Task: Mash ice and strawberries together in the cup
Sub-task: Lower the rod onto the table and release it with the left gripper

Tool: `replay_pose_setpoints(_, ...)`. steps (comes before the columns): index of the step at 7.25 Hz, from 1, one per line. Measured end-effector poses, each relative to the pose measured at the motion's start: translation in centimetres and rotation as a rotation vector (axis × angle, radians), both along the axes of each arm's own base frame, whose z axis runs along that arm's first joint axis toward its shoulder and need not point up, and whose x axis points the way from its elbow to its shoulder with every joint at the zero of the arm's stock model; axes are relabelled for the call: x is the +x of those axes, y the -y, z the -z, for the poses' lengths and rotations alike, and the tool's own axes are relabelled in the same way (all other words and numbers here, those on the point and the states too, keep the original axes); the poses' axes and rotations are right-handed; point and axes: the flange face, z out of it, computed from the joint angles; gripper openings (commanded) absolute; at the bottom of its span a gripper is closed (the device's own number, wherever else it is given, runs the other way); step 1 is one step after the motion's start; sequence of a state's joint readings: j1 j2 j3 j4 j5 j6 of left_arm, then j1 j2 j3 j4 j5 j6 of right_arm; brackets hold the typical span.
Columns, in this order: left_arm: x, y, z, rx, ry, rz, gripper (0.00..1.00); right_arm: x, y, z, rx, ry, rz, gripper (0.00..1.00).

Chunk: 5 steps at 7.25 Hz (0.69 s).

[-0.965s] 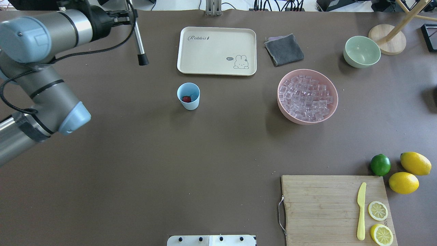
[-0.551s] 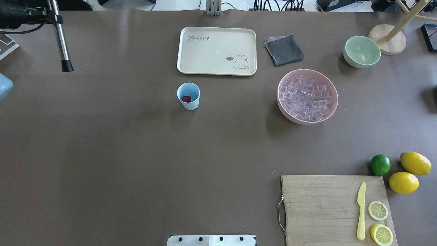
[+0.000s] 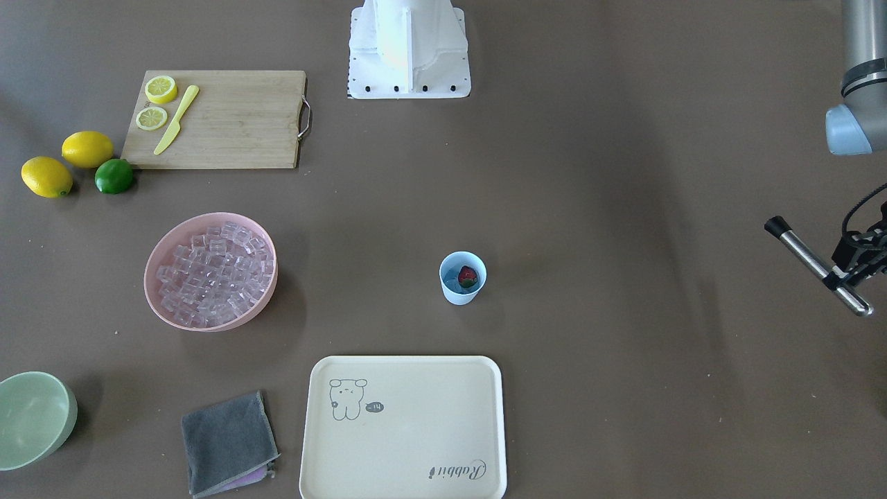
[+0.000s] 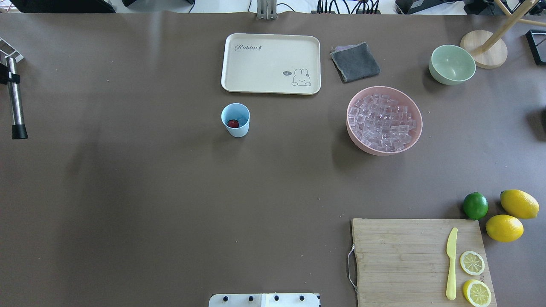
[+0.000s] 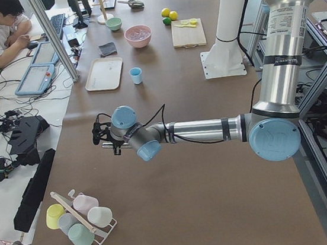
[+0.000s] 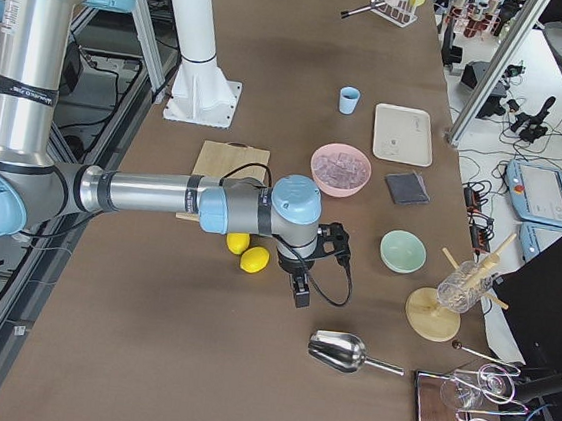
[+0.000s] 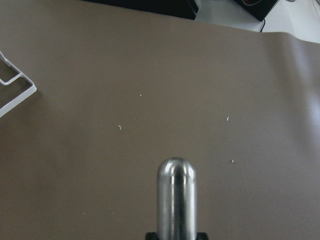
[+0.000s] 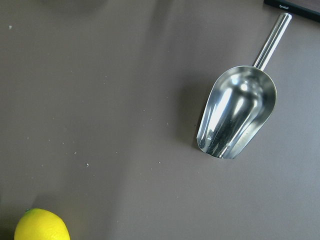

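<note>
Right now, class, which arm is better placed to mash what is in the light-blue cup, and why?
Left, probably. The left gripper clamps the steel muddler, so it need only swing to the cup holding the strawberry. The right gripper hangs past the lemons, near the metal scoop.

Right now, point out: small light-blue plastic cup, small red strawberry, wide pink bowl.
small light-blue plastic cup (image 4: 239,131): overhead exterior, outer wall.
small red strawberry (image 4: 233,123): overhead exterior, red body.
wide pink bowl (image 4: 419,123): overhead exterior, right rim.

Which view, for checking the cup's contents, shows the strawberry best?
Exterior front-facing: the strawberry shows red with green top inside the cup. Overhead gives a red spot; side views show only the cup's outside; wrist views miss it.
</note>
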State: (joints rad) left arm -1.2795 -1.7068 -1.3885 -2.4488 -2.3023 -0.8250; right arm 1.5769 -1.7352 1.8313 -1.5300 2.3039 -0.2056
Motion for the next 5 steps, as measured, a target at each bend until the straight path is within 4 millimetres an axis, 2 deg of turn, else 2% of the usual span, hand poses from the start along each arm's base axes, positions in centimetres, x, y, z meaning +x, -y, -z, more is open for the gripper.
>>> replay_pose_setpoints(3,6.7,-3.3,-3.9,-0.002,0.066,-0.179,0.0,0.0,0.1,0.0,0.004,0.001,0.001,0.99)
replay_pose_setpoints(4,7.8,-4.1,-5.1,-0.008,0.09,-0.198,0.0,0.0,0.2,0.1,0.008,-0.003,0.001,0.99)
replay_pose_setpoints(5,8.5,-4.5,-6.0,-0.014,0.113,-0.203,0.51,0.0,0.4,0.2,0.011,-0.006,0.001,0.99)
